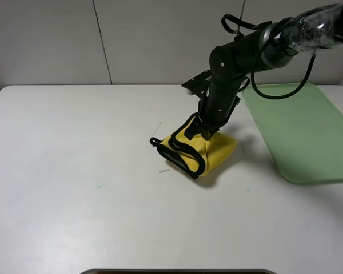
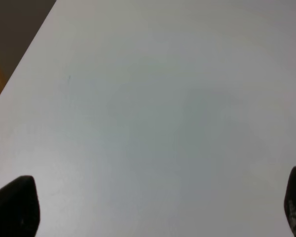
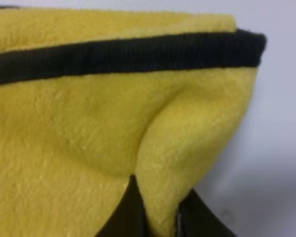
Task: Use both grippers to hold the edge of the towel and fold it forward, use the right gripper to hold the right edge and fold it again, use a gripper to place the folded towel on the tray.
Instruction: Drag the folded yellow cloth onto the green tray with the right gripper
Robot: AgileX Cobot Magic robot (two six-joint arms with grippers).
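The bright-yellow towel (image 1: 208,151) with black trim lies folded into a small bundle on the white table, left of the tray (image 1: 303,131). My right gripper (image 1: 201,132) comes down from the upper right and is shut on the towel's upper part. In the right wrist view its two black fingers (image 3: 133,212) pinch a ridge of yellow towel (image 3: 79,148), with the black trim (image 3: 128,57) running across above. My left gripper (image 2: 158,207) is open over bare table, only its two black fingertips (image 2: 15,205) showing. The left arm is out of the exterior high view.
The pale-green tray sits at the right side of the white table (image 1: 74,171), its near corner close to the towel. Two small white scraps (image 1: 164,170) lie on the table just left of the towel. A dark object edge shows at the bottom of the high view.
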